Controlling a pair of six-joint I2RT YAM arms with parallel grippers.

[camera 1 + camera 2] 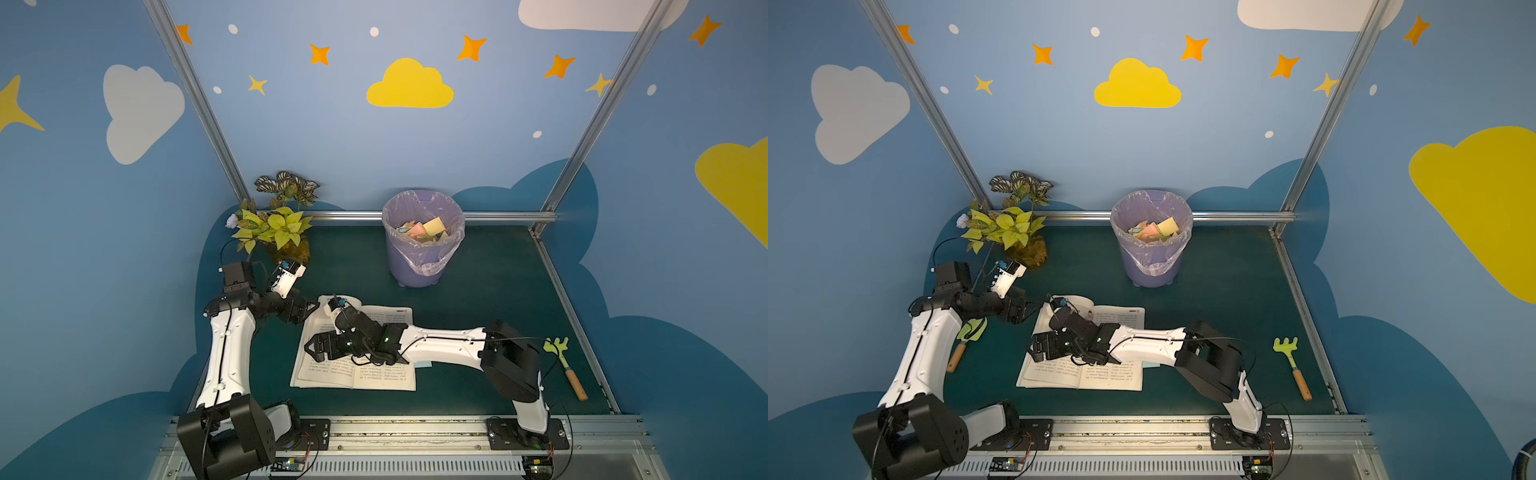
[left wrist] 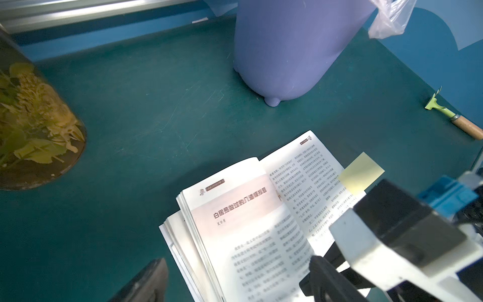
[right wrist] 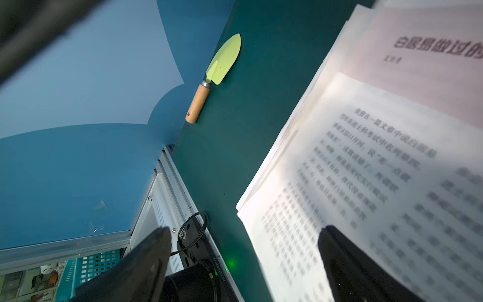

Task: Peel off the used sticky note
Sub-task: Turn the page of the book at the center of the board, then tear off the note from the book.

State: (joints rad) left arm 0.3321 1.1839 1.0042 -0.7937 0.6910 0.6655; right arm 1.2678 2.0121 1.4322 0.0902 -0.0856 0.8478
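An open book (image 1: 374, 376) lies on the green table. The sticky note (image 2: 362, 171), pale yellow, sticks out past the outer edge of its right-hand page. In a top view only a pale sliver of another, light blue note (image 1: 424, 364) shows beside the right forearm. My left gripper (image 1: 312, 307) hangs open at the book's far left corner, and the left page (image 2: 248, 209) shows between its fingers. My right gripper (image 1: 309, 350) is open low over the left page's outer edge. One of its fingers (image 3: 347, 261) is over the page, the other off it. Neither gripper holds anything.
A purple bin (image 1: 415, 266) with a plastic liner stands behind the book and holds several discarded notes. A leafy plant (image 1: 274, 228) is at the back left. A green toy rake (image 1: 565, 365) lies at the right edge and a green trowel (image 1: 967, 340) at the left.
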